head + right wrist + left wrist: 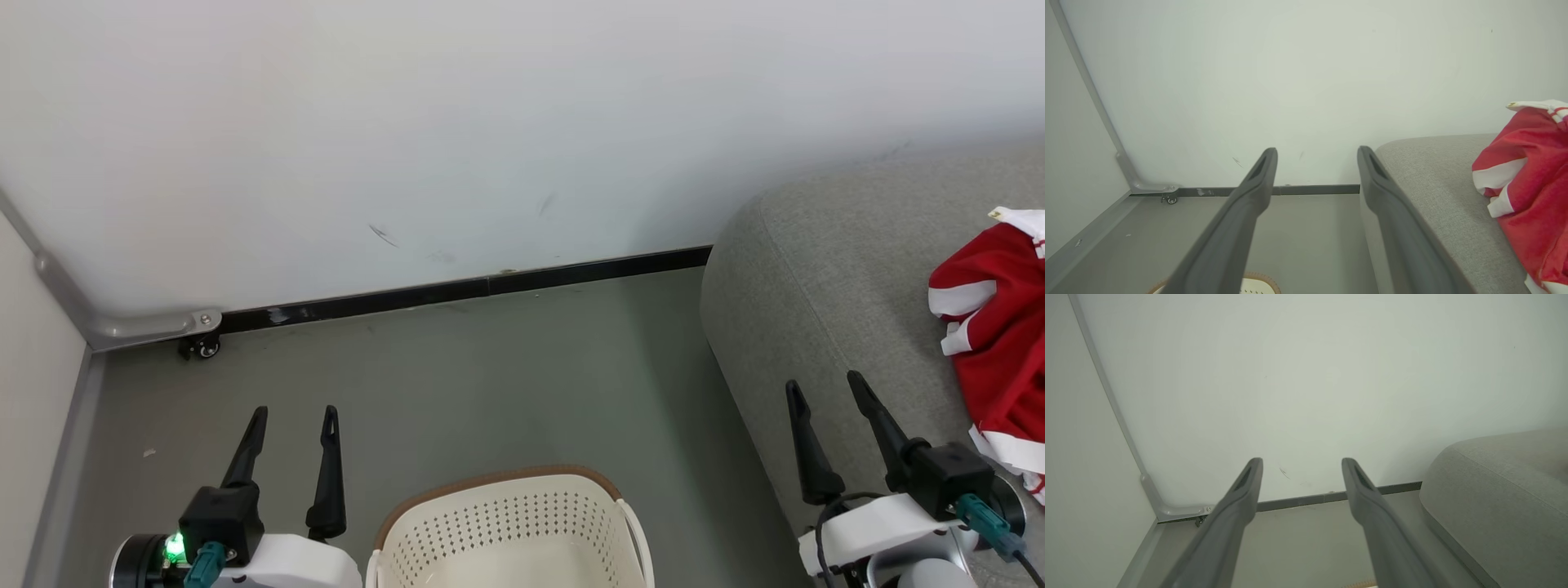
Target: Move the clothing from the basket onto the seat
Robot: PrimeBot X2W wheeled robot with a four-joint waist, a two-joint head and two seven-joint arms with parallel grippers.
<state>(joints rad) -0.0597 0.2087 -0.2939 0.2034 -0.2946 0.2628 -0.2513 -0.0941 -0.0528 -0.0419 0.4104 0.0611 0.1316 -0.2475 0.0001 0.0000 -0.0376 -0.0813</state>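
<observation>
Basket [506, 523] at 6 o'clock in head view; visible part of interior bare, bottom out of sight. Seat [824, 310] at 3 o'clock, red-and-white garment [992, 343] lying on it. Left gripper [295, 410] at 7 o'clock, right gripper [823, 380] at 4 o'clock: both spread wide, nothing held. Task judged nearly done. Basket bottom to be checked first. Any item found there to be pinched at bunched fold, lifted clear of rim, released well in from seat's rounded edge.
</observation>
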